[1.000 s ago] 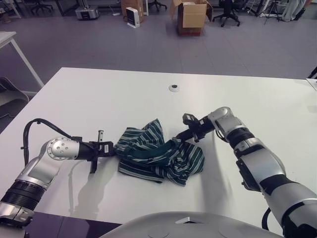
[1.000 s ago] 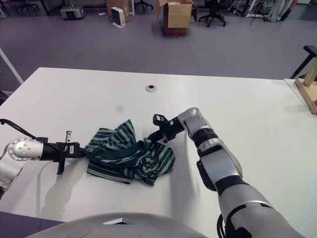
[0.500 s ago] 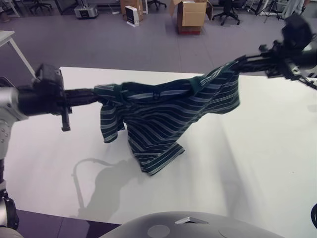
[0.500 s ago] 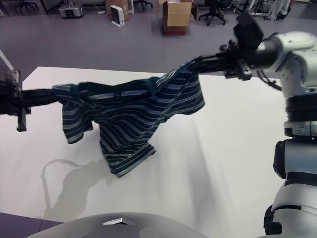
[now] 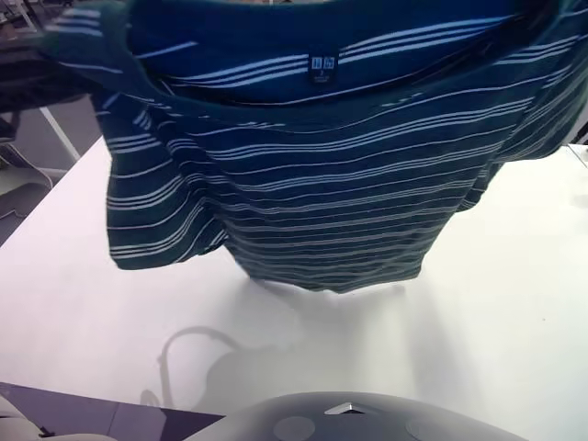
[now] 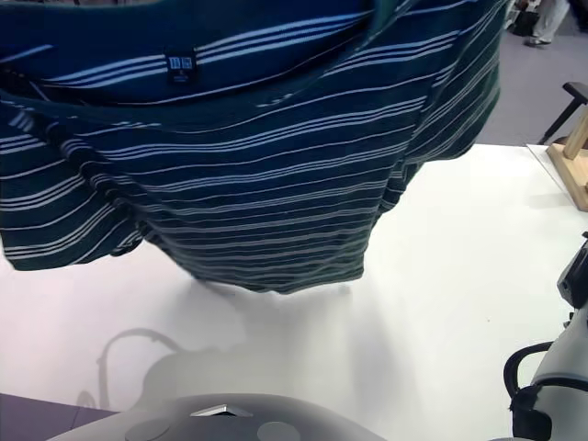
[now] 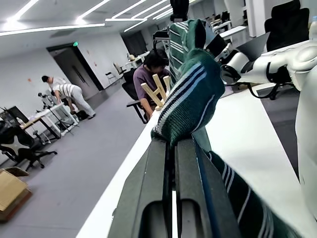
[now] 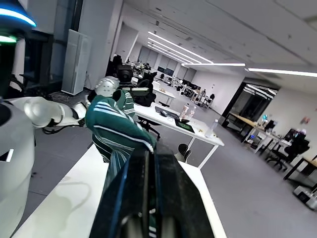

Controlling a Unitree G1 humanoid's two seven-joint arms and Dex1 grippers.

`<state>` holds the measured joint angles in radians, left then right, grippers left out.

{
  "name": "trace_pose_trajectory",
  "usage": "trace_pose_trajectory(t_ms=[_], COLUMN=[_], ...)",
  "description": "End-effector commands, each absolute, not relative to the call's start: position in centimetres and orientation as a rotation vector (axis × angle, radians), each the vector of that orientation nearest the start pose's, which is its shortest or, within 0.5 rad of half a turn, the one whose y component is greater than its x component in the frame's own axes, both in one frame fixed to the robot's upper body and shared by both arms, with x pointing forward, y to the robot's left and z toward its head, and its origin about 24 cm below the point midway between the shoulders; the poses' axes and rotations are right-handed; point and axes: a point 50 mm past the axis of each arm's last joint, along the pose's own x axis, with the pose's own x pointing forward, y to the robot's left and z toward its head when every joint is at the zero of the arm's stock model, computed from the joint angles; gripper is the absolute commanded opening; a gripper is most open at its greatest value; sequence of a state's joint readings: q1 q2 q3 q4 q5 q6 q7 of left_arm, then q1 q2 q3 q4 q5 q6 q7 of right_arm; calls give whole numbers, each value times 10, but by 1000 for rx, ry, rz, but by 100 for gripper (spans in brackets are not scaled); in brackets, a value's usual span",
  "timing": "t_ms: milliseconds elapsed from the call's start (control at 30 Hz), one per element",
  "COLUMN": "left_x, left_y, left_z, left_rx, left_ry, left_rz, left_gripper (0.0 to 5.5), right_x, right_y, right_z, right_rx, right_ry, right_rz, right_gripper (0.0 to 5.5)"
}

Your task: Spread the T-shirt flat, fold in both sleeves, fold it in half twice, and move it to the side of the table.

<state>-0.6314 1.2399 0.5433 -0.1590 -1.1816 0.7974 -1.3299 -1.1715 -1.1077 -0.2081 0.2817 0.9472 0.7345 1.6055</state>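
Green T-shirt: dark green with thin pale stripes, it hangs spread wide in the air close before the head camera. The neck opening is at the top and the body drops down over the table.
Neck tag: a small dark tag with pale print sits inside the collar, facing the head camera.
Sleeves: one sleeve droops on the robot's left. The cloth on the robot's right gathers into loose folds.
Hem: the lower edge hangs low over the table; whether it touches the top cannot be told.
Left gripper: its two dark fingers are clenched tight on a bunched fold of the T-shirt, which bulges out past the fingertips.
Right gripper: its fingers are likewise pressed together on a wad of the striped cloth.
Span: from each wrist view the shirt runs away from the fingers toward the other arm, so the cloth is strung between the two.
Table: white and flat, it lies below and beyond the shirt.
Wooden frame: pale wood, it stands past the table's right edge, well apart from the shirt.
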Motion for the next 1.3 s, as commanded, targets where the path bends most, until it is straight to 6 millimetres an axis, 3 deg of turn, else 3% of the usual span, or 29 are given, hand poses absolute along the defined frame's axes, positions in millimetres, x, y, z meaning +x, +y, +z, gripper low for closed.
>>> trace_pose_trajectory(t_ms=[33, 167, 300, 467, 667, 833, 967, 1133, 1300], left_x=[162, 142, 142, 171, 187, 218, 266, 335, 353], left_y=[258, 251, 240, 229, 236, 237, 239, 226, 240], left_z=[389, 395, 372, 288, 227, 185, 134, 110, 80], left_rx=[337, 346, 283, 242, 251, 264, 427, 290, 143], left_ry=[-364, -371, -268, 44, 202, 265, 368, 327, 422], left_rz=[-1379, -1426, -1456, -1404, -1348, -1275, -1142, -940, -725], left_gripper=[0, 0, 0, 0, 0, 0, 0, 0, 94], right_x=[205, 182, 185, 223, 244, 265, 295, 346, 370], right_y=[-262, -260, -254, -251, -245, -236, -225, -211, -197], right_z=[414, 417, 393, 311, 250, 213, 166, 106, 72], right_rx=[-293, -294, -279, -162, -126, -118, -100, -166, -447], right_ry=[-459, -477, -348, -35, 127, 216, 331, 477, 471], right_rz=[1555, 1574, 1563, 1476, 1394, 1304, 1200, 868, 637], right_gripper=[2, 2, 2, 2, 2, 2, 2, 2, 0])
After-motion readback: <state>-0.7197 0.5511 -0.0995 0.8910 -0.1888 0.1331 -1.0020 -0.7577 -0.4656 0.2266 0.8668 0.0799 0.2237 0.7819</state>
